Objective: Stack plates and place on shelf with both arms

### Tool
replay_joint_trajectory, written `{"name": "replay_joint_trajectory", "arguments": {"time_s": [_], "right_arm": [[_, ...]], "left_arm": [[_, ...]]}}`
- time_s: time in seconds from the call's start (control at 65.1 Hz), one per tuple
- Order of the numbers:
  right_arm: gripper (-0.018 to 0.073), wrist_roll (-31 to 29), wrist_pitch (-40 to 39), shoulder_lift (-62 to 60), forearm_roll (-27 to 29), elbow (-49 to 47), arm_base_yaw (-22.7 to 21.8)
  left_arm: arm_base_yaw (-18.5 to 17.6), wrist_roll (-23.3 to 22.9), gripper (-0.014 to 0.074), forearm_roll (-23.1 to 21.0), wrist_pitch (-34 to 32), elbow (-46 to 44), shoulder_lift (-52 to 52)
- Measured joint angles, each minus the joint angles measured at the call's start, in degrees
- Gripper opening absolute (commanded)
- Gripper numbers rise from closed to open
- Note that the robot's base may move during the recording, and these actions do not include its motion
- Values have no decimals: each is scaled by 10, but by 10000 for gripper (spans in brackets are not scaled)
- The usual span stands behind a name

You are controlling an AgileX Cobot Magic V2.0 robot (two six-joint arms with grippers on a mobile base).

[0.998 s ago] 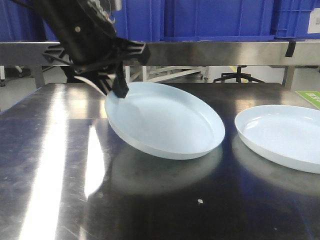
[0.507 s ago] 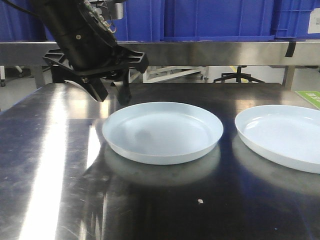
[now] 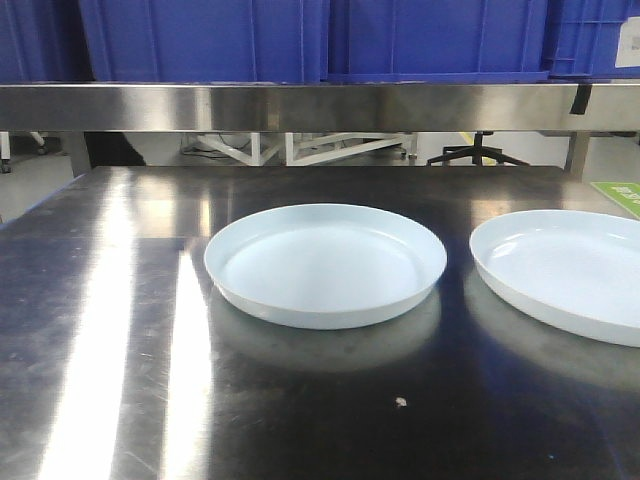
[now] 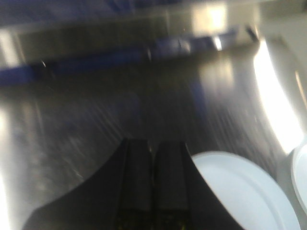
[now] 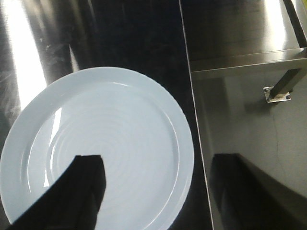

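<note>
One plate now lies flat; left gripper, seemingly closed, withdrew.

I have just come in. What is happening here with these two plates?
Nothing is being held right now. The left plate and the right plate lie flat and apart on the steel table, not yet stacked. The left gripper is shut and empty, near the left plate. The right gripper hangs open above the right plate.

Pale centre plate and right plate lie flat, apart, before the shelf.
</note>
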Motion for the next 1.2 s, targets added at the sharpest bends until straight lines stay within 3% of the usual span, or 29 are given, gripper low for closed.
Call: {"name": "replay_joint_trajectory", "arguments": {"time_s": [0.108,0.369,0.445,0.66,0.906,1.014,1.091,1.121,1.198], "right_arm": [[569,0,0,0,0,0,0],[569,0,0,0,0,0,0],[569,0,0,0,0,0,0],[569,0,0,0,0,0,0],[559,0,0,0,0,0,0],[424,0,0,0,0,0,0],[178,0,1,0,0,0,0],[20,0,4,0,0,0,0],[104,0,13,0,0,0,0]], "left_arm": [[53,0,85,10,-24,34,-69],[225,-3,85,7,-77,177,-210],[248,-3,85,6,-88,228,-241],[246,-4,85,6,-150,382,-305],[237,-4,85,17,-194,488,-329],[237,-4,85,20,-192,500,-329],[237,-4,85,20,-192,501,-329],[237,-4,85,21,-194,501,-329],[237,-4,85,21,-200,501,-329]]}}
